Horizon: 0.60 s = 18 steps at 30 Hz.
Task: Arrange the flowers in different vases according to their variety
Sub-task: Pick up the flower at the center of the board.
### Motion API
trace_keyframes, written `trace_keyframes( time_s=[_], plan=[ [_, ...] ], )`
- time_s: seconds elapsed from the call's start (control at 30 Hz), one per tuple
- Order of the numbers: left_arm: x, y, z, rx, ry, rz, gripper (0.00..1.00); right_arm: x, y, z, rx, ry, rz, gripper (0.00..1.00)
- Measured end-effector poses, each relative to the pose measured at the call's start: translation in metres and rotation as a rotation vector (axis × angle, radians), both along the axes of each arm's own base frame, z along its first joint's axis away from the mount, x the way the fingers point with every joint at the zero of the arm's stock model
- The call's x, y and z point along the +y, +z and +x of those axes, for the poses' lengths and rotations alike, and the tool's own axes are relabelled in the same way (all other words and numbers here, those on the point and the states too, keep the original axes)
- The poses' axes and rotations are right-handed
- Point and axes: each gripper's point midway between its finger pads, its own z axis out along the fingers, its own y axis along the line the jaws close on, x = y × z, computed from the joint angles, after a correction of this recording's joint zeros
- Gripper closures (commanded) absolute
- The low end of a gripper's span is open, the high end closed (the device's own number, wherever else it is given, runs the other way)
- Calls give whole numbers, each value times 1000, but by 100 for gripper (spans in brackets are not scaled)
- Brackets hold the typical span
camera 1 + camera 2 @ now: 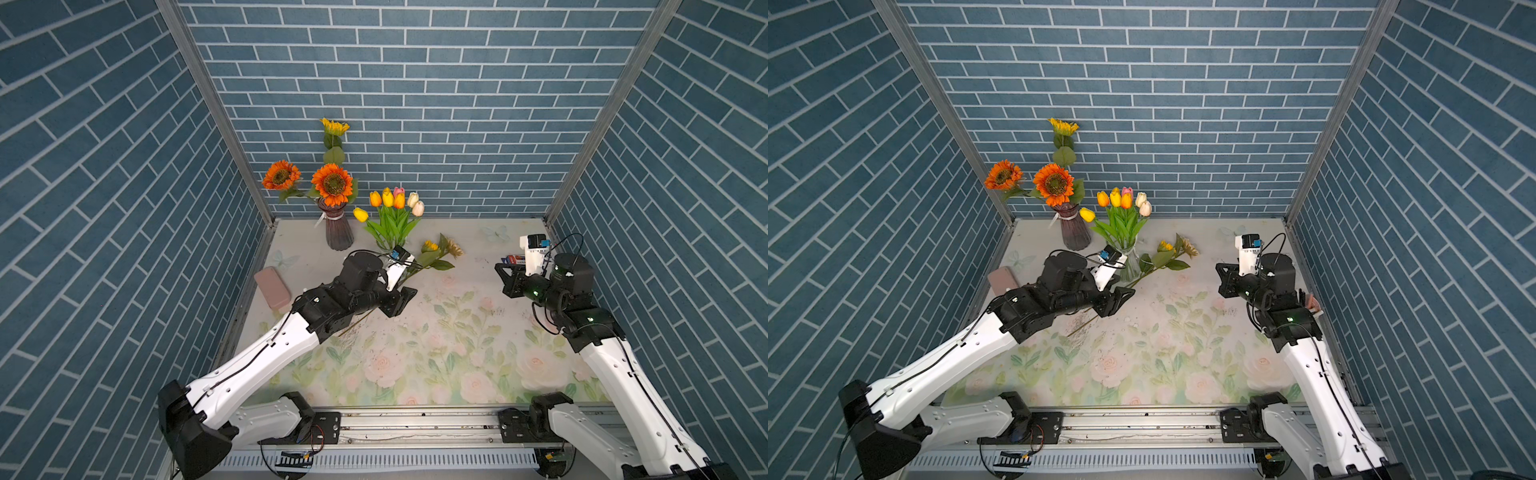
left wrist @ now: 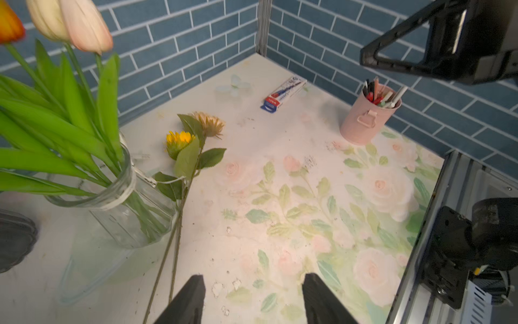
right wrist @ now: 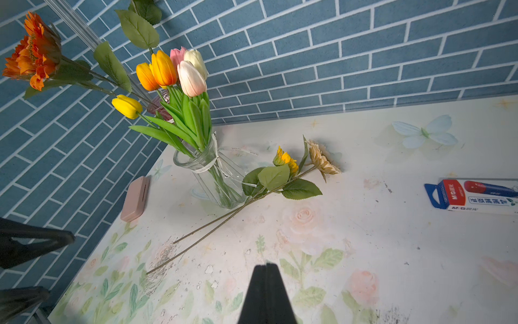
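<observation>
Left wrist view, your best look at the grab zone. Left claw (image 2: 253,282): jaws stand apart, and you see only bare table mat (image 2: 308,213) between them. Landmark for all notes below: the clear vase (image 2: 131,221).

Two loose sunflowers (image 3: 280,175) lie flat on the mat just beside the clear vase, on its side away from the purple vase (image 1: 338,235). The yellow head (image 2: 179,140) lies nearer the clear vase, and the cream head (image 2: 211,124) just past it. Both stems (image 2: 175,238) slant back along the vase's base. Whether they touch the glass, you cannot tell. From there they run on to the left claw and pass just outside one finger (image 2: 190,300), not through the gap. So the stems lie beside the claw, not inside it.

Tulips (image 3: 173,73) stand in the clear vase. Standing sunflowers (image 1: 332,185), orange and yellow, fill the purple vase, which stands just beside the clear vase.

Right wrist view: the right claw (image 3: 266,270) has its fingers pressed flat together and grips nothing. It hangs well apart from the clear vase, across the mat.

The pink case (image 3: 134,199) lies well apart from the clear vase, on the purple vase's side. The pen box (image 3: 476,196) and pink pen cup (image 2: 367,120) sit well apart from the vase, over toward the right claw.
</observation>
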Motion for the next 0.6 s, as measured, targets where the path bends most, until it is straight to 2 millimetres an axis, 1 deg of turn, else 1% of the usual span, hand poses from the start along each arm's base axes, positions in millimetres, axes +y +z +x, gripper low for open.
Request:
trace_keyframes(
  time_s=[0.1, 0.13, 0.2, 0.23, 0.37, 0.47, 0.6],
  plan=[
    [-5, -24, -2, 69, 4, 59, 44, -1, -2, 0, 5, -3, -3, 100],
    [-7, -35, -3, 99, 8, 86, 44, -1, -3, 0, 8, -3, -4, 100],
    [-8, -59, -3, 152, 18, 148, 44, -1, -5, 0, 11, -5, -5, 100],
    [-9, -76, -3, 188, 28, 191, 44, -1, -5, 0, 12, -5, -5, 100],
    [-4, -130, 1, 284, 81, 338, 45, -1, -6, 0, 14, -6, -6, 100],
    [1, -158, 6, 321, 119, 416, 46, -1, -8, 0, 18, -6, -8, 100],
    [3, -184, 12, 348, 141, 472, 47, -2, -12, 0, 26, -9, -12, 100]
  ],
)
